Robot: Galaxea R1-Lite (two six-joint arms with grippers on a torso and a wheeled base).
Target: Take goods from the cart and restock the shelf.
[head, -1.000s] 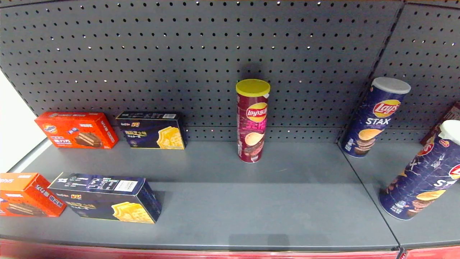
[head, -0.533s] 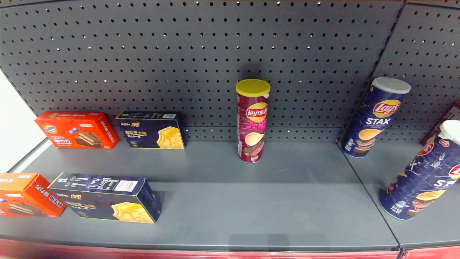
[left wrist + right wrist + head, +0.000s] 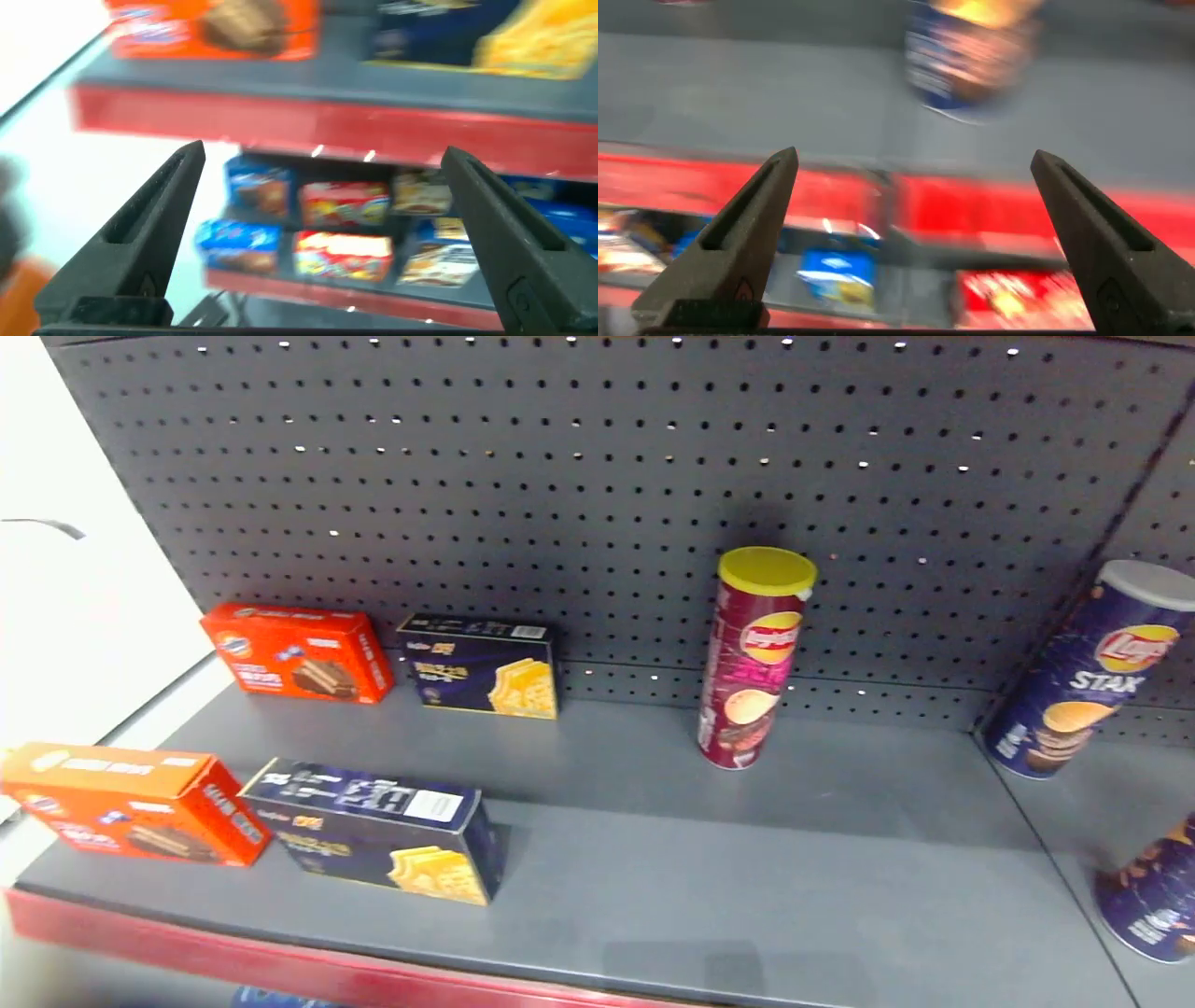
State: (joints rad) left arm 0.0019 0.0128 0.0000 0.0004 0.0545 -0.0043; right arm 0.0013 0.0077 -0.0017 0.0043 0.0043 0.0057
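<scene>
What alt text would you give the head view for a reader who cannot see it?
A grey shelf backed by pegboard holds a maroon chip can with a yellow lid upright mid-shelf. Left of it sit two orange boxes and two dark blue boxes; two blue chip cans are at right.

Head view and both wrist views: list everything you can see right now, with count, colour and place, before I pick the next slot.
Orange boxes: 2, orange, shelf's left end, one at the back, one at the front.
Dark blue boxes: 2, dark blue with yellow picture, each just right of an orange box.
Maroon can: 1, maroon with yellow lid, standing at the back, middle.
Blue cans: 2, dark blue, right bay; back one grey-lidded, front one cut off by the picture's edge.
Shelf: 1, grey deck, red front edge.
Pegboard: 1, dark grey, behind the shelf.
Lower-shelf packets: several, blue, red, yellow, below the red edge.
Left gripper: 1, black, open, empty.
Right gripper: 1, black, open, empty.
</scene>
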